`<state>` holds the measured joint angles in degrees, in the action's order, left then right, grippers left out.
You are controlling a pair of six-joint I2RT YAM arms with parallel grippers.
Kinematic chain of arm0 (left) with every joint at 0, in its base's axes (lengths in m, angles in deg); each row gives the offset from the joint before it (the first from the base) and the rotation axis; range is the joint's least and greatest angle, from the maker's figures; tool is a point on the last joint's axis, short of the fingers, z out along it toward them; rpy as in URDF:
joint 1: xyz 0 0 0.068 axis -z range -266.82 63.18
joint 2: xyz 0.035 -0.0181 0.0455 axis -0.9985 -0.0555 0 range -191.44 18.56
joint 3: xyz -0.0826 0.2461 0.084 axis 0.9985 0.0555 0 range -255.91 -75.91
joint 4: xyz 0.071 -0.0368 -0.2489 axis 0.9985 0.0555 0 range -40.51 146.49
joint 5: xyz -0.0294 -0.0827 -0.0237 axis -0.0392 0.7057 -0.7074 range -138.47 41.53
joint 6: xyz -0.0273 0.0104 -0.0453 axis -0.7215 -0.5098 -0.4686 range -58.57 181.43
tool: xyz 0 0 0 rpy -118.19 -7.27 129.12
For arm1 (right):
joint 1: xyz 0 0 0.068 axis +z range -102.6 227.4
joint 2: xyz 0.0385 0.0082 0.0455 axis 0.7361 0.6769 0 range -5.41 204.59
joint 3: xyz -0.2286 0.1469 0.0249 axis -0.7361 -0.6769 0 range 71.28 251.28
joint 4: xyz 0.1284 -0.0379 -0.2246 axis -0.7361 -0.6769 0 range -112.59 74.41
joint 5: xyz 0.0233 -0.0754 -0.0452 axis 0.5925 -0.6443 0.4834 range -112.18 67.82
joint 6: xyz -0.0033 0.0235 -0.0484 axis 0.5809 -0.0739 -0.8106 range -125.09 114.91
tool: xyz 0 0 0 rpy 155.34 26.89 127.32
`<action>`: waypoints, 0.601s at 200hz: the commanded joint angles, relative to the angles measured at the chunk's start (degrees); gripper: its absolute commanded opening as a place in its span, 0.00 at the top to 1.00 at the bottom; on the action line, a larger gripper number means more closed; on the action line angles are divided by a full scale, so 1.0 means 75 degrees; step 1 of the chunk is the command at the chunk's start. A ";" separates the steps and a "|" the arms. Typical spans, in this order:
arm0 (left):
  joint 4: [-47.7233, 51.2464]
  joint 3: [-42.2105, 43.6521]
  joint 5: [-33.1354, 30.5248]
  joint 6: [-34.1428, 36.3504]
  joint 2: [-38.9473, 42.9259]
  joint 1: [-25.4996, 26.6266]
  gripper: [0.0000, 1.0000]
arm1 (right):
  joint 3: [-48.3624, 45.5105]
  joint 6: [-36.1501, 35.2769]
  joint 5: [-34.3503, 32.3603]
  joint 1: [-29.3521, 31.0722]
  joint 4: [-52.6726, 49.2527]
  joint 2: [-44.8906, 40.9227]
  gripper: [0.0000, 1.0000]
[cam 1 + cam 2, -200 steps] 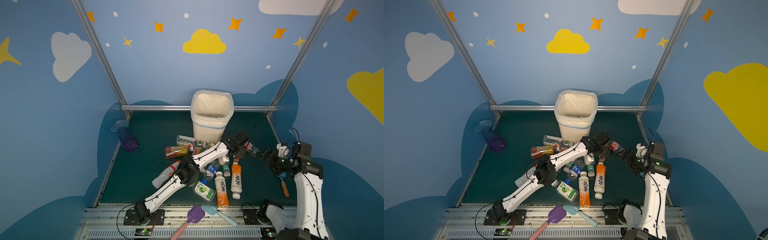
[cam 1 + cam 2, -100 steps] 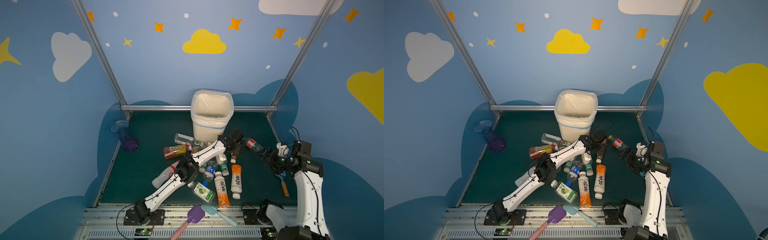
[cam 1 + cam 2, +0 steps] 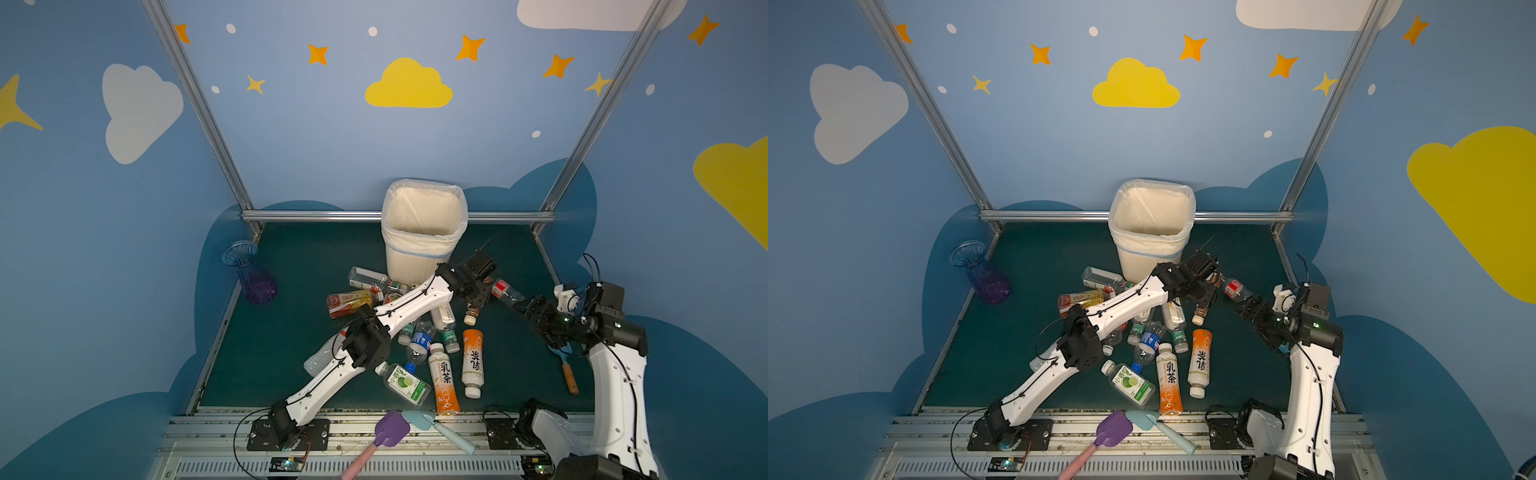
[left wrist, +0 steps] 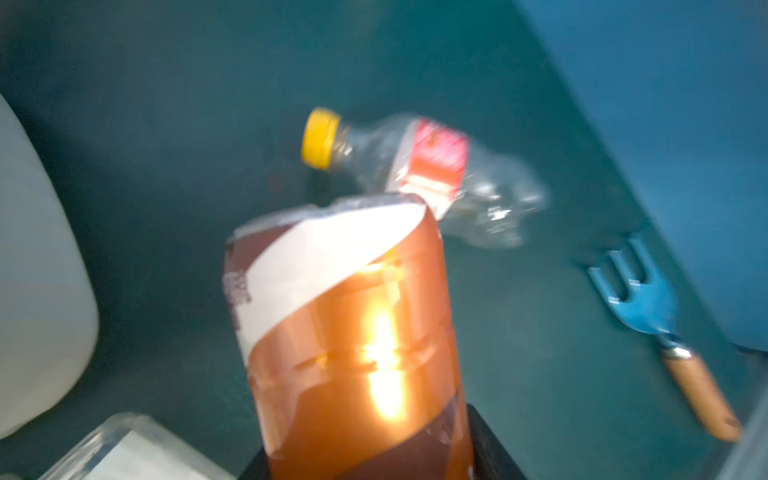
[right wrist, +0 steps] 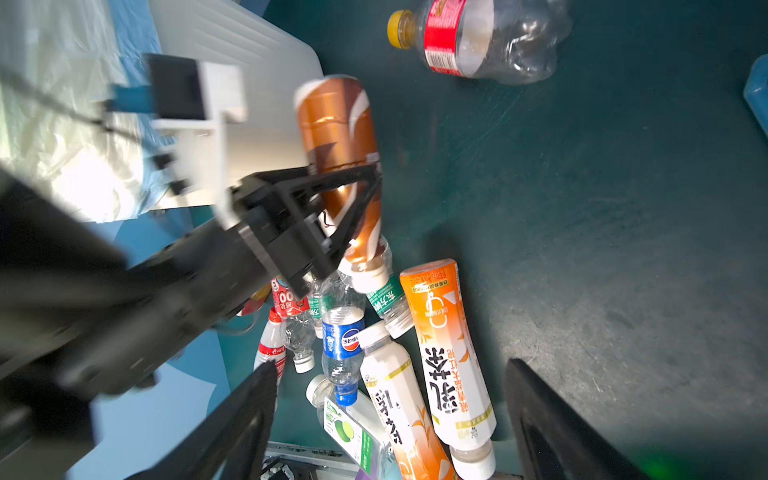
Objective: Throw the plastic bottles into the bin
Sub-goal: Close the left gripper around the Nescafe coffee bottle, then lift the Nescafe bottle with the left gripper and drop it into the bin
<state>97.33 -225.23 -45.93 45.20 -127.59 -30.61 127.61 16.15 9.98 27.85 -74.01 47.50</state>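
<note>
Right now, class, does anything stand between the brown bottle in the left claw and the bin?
Nothing visible does. The left claw grips the brown bottle right beside the bin, no other bottle between them. Only the bin's own wall intervenes; the bottle likely needs lifting over its rim.

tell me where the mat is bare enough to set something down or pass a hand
Bare mat between the vase and the bin, and between the orange-white bottle and the garden fork. Crowded: the bottle pile in front of the bin, with the left arm over it.
</note>
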 commanded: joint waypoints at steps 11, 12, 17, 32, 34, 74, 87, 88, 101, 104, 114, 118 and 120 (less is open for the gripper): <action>0.0725 -0.0460 -0.0131 0.0565 0.0859 0.0201 0.49 | 0.0173 0.0018 -0.0103 -0.0103 0.0049 -0.0193 0.14; 0.0736 -0.0477 -0.0148 0.0573 0.0885 0.0203 0.48 | 0.0174 0.0017 -0.0104 -0.0108 0.0051 -0.0196 0.14; 0.0788 -0.0523 -0.0227 0.0642 0.1042 0.0199 0.48 | 0.0197 0.0017 -0.0114 -0.0121 0.0043 -0.0207 0.14; 0.0795 -0.0540 -0.0562 0.0889 0.1571 0.0194 0.48 | 0.0296 0.0084 -0.0076 -0.0136 0.0020 -0.0245 0.14; 0.0777 -0.0540 -0.0615 0.0940 0.1639 0.0176 0.48 | 0.0312 0.0107 -0.0065 -0.0136 0.0016 -0.0254 0.14; -0.0510 -0.0523 -0.1561 0.1715 0.2786 -0.0386 0.48 | 0.0486 0.0343 0.0179 -0.0115 0.0103 -0.0409 0.14; -0.1123 -0.0647 -0.1618 0.1882 0.2809 -0.0814 0.48 | 0.0548 0.0346 0.0286 -0.0117 0.0083 -0.0388 0.14; -0.1143 -0.0670 -0.1605 0.1882 0.2798 -0.0849 0.48 | 0.0549 0.0345 0.0296 -0.0120 0.0069 -0.0387 0.14; -0.1549 -0.1077 -0.1467 0.1826 0.2524 -0.1339 0.46 | 0.0574 0.0344 0.0338 -0.0112 0.0042 -0.0386 0.14; -0.1604 -0.1201 -0.1471 0.1783 0.2427 -0.1451 0.43 | 0.0574 0.0350 0.0349 -0.0113 0.0042 -0.0398 0.14; -0.1695 -0.1691 -0.1630 0.1644 0.2087 -0.1752 0.18 | 0.0557 0.0391 0.0374 -0.0108 0.0062 -0.0409 0.14; -0.1657 -0.1923 -0.1679 0.1616 0.1943 -0.1823 0.03 | 0.0562 0.0391 0.0386 -0.0104 0.0062 -0.0409 0.14; -0.1626 -0.2011 -0.1700 0.1614 0.1873 -0.1869 0.01 | 0.0562 0.0391 0.0393 -0.0101 0.0056 -0.0401 0.14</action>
<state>89.11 -235.06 -55.30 57.01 -107.63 -39.92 130.54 18.51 11.44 27.13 -73.63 45.01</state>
